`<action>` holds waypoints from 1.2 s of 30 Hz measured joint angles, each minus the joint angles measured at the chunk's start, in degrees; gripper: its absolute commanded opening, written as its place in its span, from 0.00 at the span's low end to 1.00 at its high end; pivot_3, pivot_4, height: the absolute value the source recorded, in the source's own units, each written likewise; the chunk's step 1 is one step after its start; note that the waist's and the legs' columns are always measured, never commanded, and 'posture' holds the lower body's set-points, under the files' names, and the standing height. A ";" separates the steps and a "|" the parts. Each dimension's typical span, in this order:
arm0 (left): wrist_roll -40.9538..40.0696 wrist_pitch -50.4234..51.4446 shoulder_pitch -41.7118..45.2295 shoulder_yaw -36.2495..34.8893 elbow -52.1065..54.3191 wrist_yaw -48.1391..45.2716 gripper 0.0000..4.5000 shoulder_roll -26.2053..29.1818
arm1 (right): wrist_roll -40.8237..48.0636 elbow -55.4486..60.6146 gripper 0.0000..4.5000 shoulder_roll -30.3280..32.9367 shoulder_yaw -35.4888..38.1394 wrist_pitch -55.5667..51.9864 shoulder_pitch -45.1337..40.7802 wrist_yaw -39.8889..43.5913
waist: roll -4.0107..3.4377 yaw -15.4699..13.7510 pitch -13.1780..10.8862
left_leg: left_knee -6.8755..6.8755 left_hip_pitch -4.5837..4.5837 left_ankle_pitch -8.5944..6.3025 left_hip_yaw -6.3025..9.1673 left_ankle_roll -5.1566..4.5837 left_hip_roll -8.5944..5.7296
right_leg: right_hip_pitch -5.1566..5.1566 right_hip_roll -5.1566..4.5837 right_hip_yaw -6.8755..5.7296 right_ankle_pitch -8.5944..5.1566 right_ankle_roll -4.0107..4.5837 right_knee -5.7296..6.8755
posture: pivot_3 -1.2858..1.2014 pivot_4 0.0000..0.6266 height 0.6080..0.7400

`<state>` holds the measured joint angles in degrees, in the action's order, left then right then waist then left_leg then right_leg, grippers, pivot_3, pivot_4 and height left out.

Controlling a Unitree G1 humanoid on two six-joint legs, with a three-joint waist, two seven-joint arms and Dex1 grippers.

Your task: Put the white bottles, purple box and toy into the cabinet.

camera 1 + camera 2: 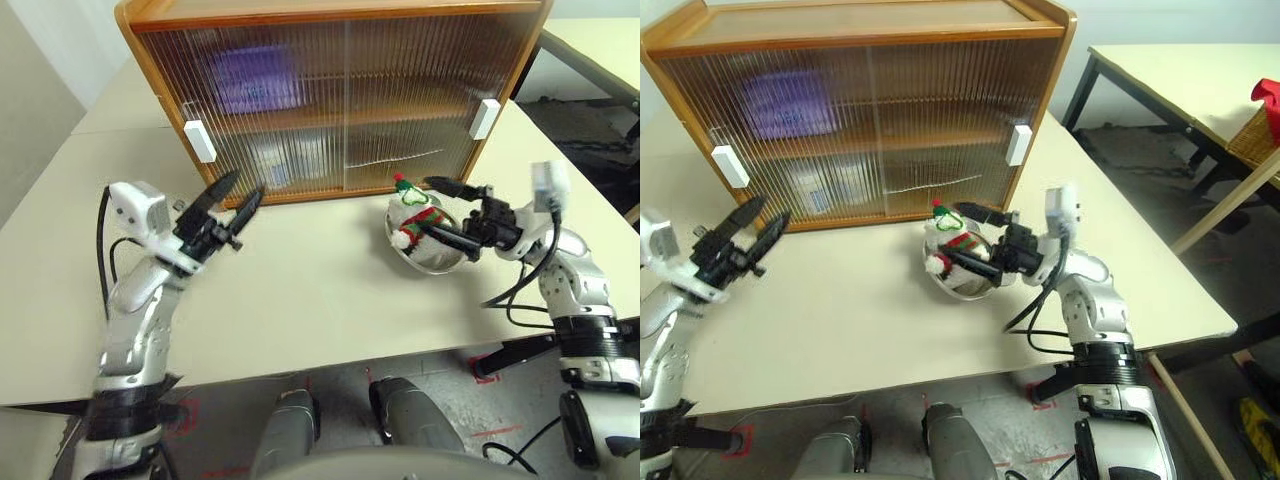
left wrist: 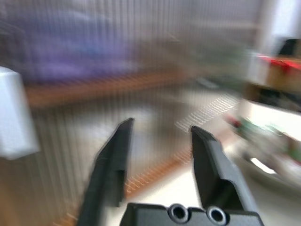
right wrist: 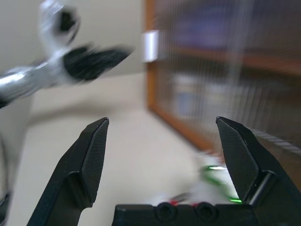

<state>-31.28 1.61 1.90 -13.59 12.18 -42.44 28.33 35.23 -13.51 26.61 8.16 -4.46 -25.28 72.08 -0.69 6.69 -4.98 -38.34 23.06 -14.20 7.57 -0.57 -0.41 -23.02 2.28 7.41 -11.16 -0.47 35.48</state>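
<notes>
The cabinet stands at the desk's far edge, doors shut. Behind the ribbed panes the purple box is a blur on the upper shelf, long side level. The toy lies in a steel bowl, hat pointing cabinetward. My right claw gapes wide around it; my left claw hangs parted, empty.

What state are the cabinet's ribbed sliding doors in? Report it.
Shut: both ribbed translucent doors cover the orange-brown wooden cabinet's whole front, white handles at opposite ends.
</notes>
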 measured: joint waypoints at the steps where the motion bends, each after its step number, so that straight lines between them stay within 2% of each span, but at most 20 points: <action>1: -2.50 1.21 -2.24 -0.74 0.85 -3.18 0.83 1.81 | 0.79 -0.60 1.00 0.07 1.47 -0.76 -1.42 -1.06 | 0.00 0.06 0.00 | 0.07 0.01 0.00 -0.02 0.01 0.03 | -0.11 0.01 0.01 -0.04 0.08 0.11 | 0.45 0.14 1.00; 3: -6.27 3.12 -5.19 -2.45 1.73 -7.47 0.99 4.26 | 1.81 -1.31 1.00 0.82 3.87 -1.51 -3.60 -2.48 | -0.01 -0.10 0.01 | 0.22 -0.02 0.03 -0.02 0.04 0.07 | -0.19 0.01 -0.03 -0.13 0.22 0.24 | 0.45 0.14 1.00; 6: -12.04 7.19 -11.25 -6.42 2.93 -12.42 1.00 8.10 | 0.69 -5.84 0.86 2.05 5.11 -1.04 -7.81 -5.57 | -0.01 -0.13 0.02 | 0.33 -0.01 0.02 -0.02 0.06 0.15 | -0.40 0.01 -0.03 -0.28 0.41 0.56 | 0.45 0.14 1.00; 10: -14.95 8.99 -16.27 -11.18 3.65 -14.88 1.00 8.91 | -4.00 -13.20 0.52 4.12 6.46 1.81 -10.63 -10.81 | -0.06 -0.57 0.04 | 0.48 0.01 0.00 0.01 0.09 0.40 | -0.63 0.00 -0.04 -0.43 0.62 0.77 | 0.46 0.15 1.00; 16: -14.05 8.75 -21.26 -12.48 5.05 -15.89 1.00 7.89 | -7.22 -17.77 0.02 3.88 6.72 5.60 -12.24 -15.68 | -0.27 -0.71 0.08 | 0.69 0.03 -0.01 0.00 0.11 0.62 | -0.79 0.10 -0.05 -0.50 0.74 0.83 | 0.47 0.15 1.00; 23: -12.26 8.65 -21.40 -11.66 5.90 -14.95 1.00 6.40 | -9.43 -22.67 0.01 5.23 7.00 8.86 -15.89 -17.60 | -0.28 -1.17 0.08 | 0.64 0.03 -0.02 0.00 0.13 0.64 | -0.76 0.10 -0.05 -0.49 0.74 0.83 | 0.47 0.15 1.00; 36: -10.37 8.70 -20.54 -10.75 5.88 -15.34 1.00 6.91 | -12.84 -28.53 0.01 6.29 7.60 11.36 -16.48 -23.23 | -0.37 -1.33 0.14 | 0.63 0.02 -0.03 -0.01 0.14 0.66 | -0.76 0.10 -0.05 -0.47 0.73 0.84 | 0.47 0.13 1.00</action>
<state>-41.65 10.31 -18.64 -24.33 18.06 -57.78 35.24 22.38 -42.04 32.89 15.76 6.90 -41.76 48.85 -1.07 5.36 -4.84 -37.71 23.08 -14.23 7.56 -0.43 0.25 -23.78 2.38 7.35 -11.63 0.26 36.32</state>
